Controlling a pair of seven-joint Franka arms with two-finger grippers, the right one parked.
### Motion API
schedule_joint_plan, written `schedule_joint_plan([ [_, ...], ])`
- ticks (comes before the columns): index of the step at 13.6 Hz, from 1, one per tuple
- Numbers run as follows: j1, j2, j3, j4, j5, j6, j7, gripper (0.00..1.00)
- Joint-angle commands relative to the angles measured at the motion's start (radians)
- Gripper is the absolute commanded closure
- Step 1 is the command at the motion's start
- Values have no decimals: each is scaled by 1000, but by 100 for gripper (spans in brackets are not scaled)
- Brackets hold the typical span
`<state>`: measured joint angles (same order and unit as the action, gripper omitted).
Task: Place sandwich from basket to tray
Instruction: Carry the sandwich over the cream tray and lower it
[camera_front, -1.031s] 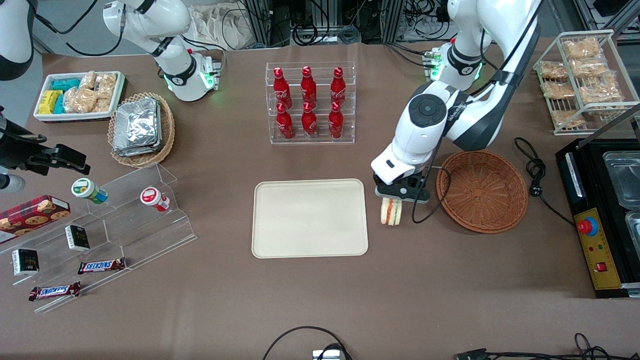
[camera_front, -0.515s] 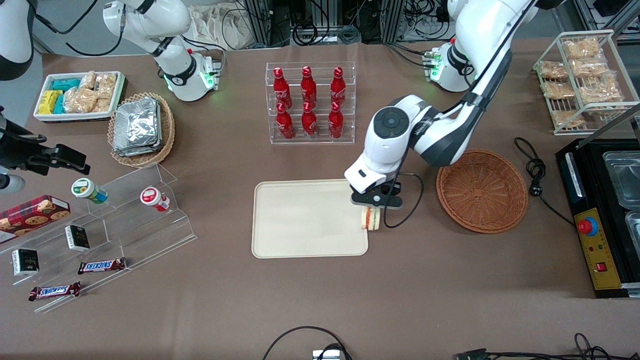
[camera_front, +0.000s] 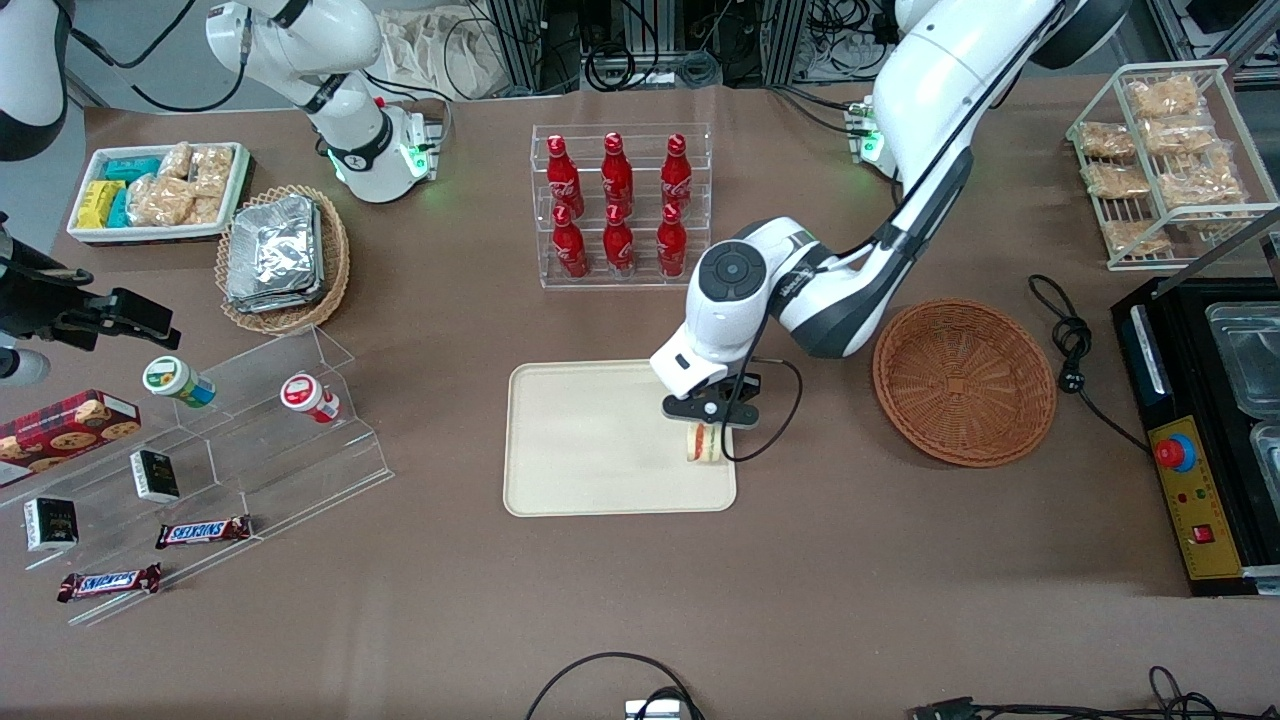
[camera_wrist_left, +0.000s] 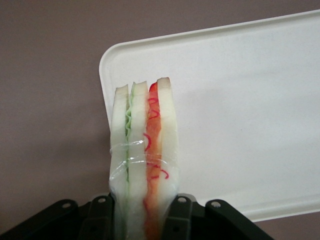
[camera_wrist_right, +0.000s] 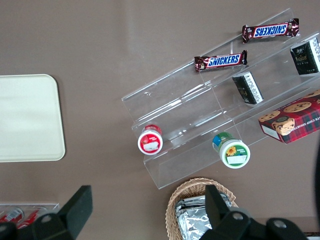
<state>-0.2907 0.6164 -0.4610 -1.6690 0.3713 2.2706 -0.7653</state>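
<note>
My left gripper (camera_front: 706, 428) is shut on the sandwich (camera_front: 704, 443), a wrapped wedge of pale bread with red, orange and green filling. It holds it over the cream tray (camera_front: 580, 440), near the tray's edge on the basket's side. In the left wrist view the sandwich (camera_wrist_left: 145, 150) stands between the black fingers (camera_wrist_left: 177, 220) above the tray's corner (camera_wrist_left: 240, 115). The reddish-brown wicker basket (camera_front: 964, 382) stands empty on the table beside the tray, toward the working arm's end.
A clear rack of red bottles (camera_front: 620, 205) stands farther from the front camera than the tray. A black cable (camera_front: 1075, 345) and a black machine (camera_front: 1205, 430) lie past the basket. A tan basket of foil packets (camera_front: 283, 258), a white snack bin (camera_front: 158, 190) and clear display steps (camera_front: 250, 440) lie toward the parked arm's end.
The gripper has carried the sandwich from the table between basket and tray, across the tray's edge, to a spot over the tray. The arm has swung the same way.
</note>
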Motion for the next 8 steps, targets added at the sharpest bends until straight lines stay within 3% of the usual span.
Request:
schedule_joint_plan([
  [1, -31, 60, 8, 66, 27, -23, -31, 67],
  [8, -39, 126, 8, 86, 24, -17, -29, 63],
])
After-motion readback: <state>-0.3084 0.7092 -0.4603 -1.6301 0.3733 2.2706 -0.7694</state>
